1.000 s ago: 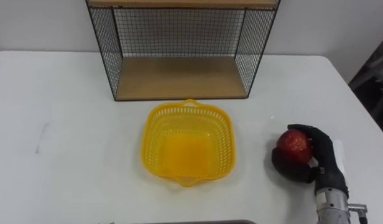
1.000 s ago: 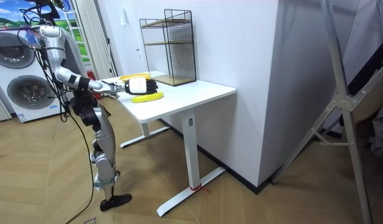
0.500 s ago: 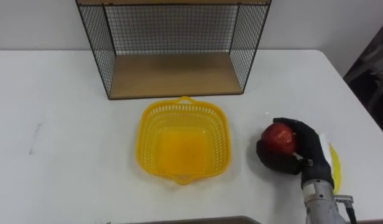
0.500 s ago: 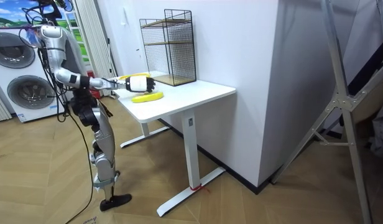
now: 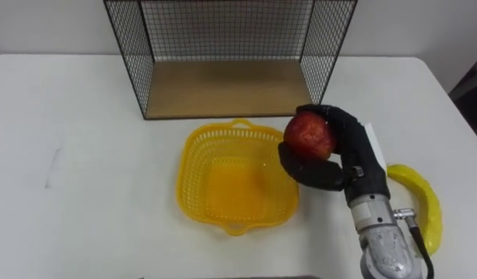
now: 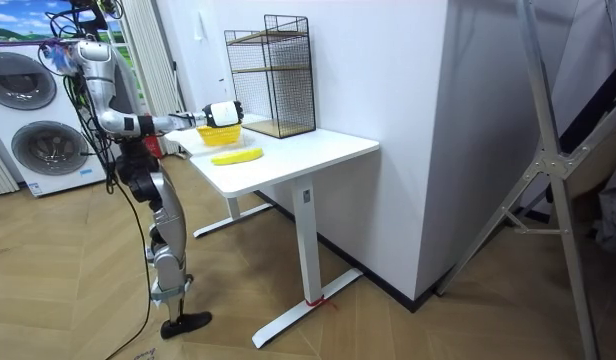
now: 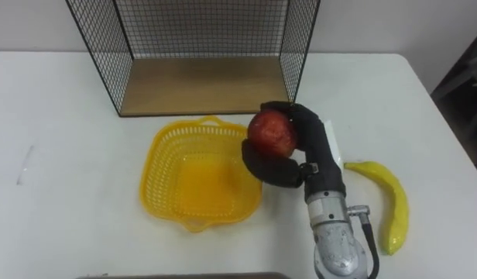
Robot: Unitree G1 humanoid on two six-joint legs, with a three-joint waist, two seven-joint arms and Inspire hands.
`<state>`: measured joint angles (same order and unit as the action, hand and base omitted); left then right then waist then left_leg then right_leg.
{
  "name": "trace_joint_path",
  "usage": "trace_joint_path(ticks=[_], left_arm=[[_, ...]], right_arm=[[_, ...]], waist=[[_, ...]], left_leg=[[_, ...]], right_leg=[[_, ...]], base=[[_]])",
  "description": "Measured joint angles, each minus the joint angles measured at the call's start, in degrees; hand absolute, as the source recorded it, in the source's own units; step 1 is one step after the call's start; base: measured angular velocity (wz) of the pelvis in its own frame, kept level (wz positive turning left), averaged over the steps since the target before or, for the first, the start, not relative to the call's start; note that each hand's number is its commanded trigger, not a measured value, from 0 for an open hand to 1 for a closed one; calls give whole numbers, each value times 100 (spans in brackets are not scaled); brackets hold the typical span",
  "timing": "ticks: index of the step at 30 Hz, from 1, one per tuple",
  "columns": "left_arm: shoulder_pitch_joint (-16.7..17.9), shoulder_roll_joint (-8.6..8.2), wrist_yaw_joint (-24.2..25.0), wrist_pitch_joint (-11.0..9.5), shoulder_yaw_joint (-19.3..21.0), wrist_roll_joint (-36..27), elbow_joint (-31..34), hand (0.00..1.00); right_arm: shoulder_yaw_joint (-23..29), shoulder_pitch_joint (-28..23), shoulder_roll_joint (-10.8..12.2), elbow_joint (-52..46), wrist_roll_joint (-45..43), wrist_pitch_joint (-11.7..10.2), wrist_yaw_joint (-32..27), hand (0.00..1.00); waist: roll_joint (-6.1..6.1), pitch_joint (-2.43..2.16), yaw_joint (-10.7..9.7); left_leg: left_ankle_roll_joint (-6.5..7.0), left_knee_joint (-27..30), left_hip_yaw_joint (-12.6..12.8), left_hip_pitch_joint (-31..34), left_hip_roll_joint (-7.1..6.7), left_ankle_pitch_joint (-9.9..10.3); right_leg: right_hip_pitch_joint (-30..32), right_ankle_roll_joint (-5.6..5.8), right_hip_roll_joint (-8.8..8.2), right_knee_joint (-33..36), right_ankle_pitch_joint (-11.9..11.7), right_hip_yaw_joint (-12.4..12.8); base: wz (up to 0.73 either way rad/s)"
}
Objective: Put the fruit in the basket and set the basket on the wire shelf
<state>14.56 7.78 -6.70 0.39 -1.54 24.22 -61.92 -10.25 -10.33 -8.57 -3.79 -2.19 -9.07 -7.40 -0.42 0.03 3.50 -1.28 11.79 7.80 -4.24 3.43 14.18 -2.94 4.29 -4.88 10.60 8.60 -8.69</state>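
Note:
My right hand [image 5: 339,151] [image 7: 300,147] is shut on a red apple [image 5: 308,134] [image 7: 272,132], held above the table at the right rim of the yellow basket [image 5: 235,177] [image 7: 198,178]. The basket is empty and sits on the white table in front of the wire shelf [image 5: 227,58] [image 7: 200,58]. A yellow banana [image 5: 420,203] [image 7: 386,201] lies on the table to the right of my arm. In the room view I stand at the table's end with my right arm stretched over the basket [image 6: 220,133], and the banana [image 6: 236,157] lies nearer the edge.
The wire shelf has a wooden bottom board [image 5: 223,87] and an open front facing the basket. The white table [image 5: 84,178] spreads wide to the left of the basket. A washing machine [image 6: 43,140] stands behind me in the room view.
My right hand has carried the apple up and to the left, from the table's right side to the basket's right rim. The banana has come into view. The camera has shifted a little.

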Motion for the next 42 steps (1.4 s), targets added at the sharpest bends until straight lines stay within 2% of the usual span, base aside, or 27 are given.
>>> trace_joint_path(ticks=[3, 9, 11, 12, 13, 15, 18, 22, 25, 31, 34, 38, 42], left_arm=[[-37, 2, 53, 1, -15, 2, 6, 0], [-76, -4, 119, 2, -253, 8, 7, 0], [-126, -15, 123, 5, -319, 6, -1, 0], [-129, -24, 125, 6, -321, 7, -2, 0], [-131, -24, 129, 6, -321, 7, -2, 0], [-152, -22, 159, 7, -321, 7, -2, 0], [-157, -23, 200, 33, -328, 7, -1, 0], [-191, -21, 247, 93, -442, 7, 2, 0], [-198, -21, 261, 94, -443, 7, 4, 0], [-208, -18, 262, 150, -437, 16, 19, 0], [-225, -17, 262, 204, -437, 18, 50, 0], [-234, 4, 269, 212, -421, 9, 43, 0], [-255, 13, 320, 214, -421, 8, 43, 0]], right_arm=[[-32, 26, -2, -126, -32, 0, 108, 100], [-307, 151, -5, -344, -224, 1, 111, 100], [-454, 151, -3, -437, -350, 0, 107, 38], [-546, 152, -5, -456, -445, 0, 106, 3], [-593, 152, -7, -459, -488, 0, 109, 0], [-843, 151, -43, -461, -505, 11, 114, 0], [-1075, 152, -101, -463, -516, 47, 172, 0], [-1172, 155, -131, -463, -642, 111, 243, 0], [-1219, 160, -234, -463, -682, 152, 242, 0], [-1214, 191, -277, -463, -709, 176, 239, 0], [-1215, 191, -271, -463, -709, 255, 247, 0], [-1106, 191, -237, -463, -735, 283, 328, 0], [-1009, 191, -274, -463, -715, 287, 334, 0]], waist=[[23, 10, 18], [69, -7, 58], [88, -22, 118], [89, -24, 164], [89, -24, 177], [88, -25, 297], [73, -16, 351], [35, 13, 425], [-3, 21, 462], [-8, 23, 445], [4, 20, 429], [21, 15, 295], [33, 14, 259]], left_leg=[[0, -3, -19, 33, 3, 0], [-6, 6, -62, 63, 2, -14], [-6, 7, -64, 59, 2, -14], [-4, 8, -64, 56, 2, -17], [-4, 11, -65, 56, 2, -19], [-3, 10, -68, 57, 2, -20], [-3, 3, -99, 71, 2, -20], [-3, 4, -111, 78, 0, -20], [-3, 2, -113, 81, 0, -20], [-4, 4, -141, 103, 0, -19], [-4, 6, -159, 109, 0, -20], [-4, 46, -225, 157, -2, -20], [-4, 47, -223, 156, -1, -20]], right_leg=[[1, 0, 0, 0, 0, -25], [7, -5, -3, 2, -3, -81], [5, -5, -3, 2, -3, -83], [3, -5, -5, 2, -3, -83], [2, -5, -6, 1, -3, -84], [2, -5, -6, 1, -3, -83], [2, -5, -6, 1, -3, -98], [2, -5, -6, 2, -3, -103], [2, -5, -6, 2, -3, -106], [5, -5, -6, 0, -3, -142], [5, -5, -6, 0, -3, -157], [0, -5, -16, 0, -3, -241], [1, -4, -16, 0, -3, -242]], base=[[4], [3], [0], [0], [0], [0], [4], [1], [0], [2], [3], [8], [0]])
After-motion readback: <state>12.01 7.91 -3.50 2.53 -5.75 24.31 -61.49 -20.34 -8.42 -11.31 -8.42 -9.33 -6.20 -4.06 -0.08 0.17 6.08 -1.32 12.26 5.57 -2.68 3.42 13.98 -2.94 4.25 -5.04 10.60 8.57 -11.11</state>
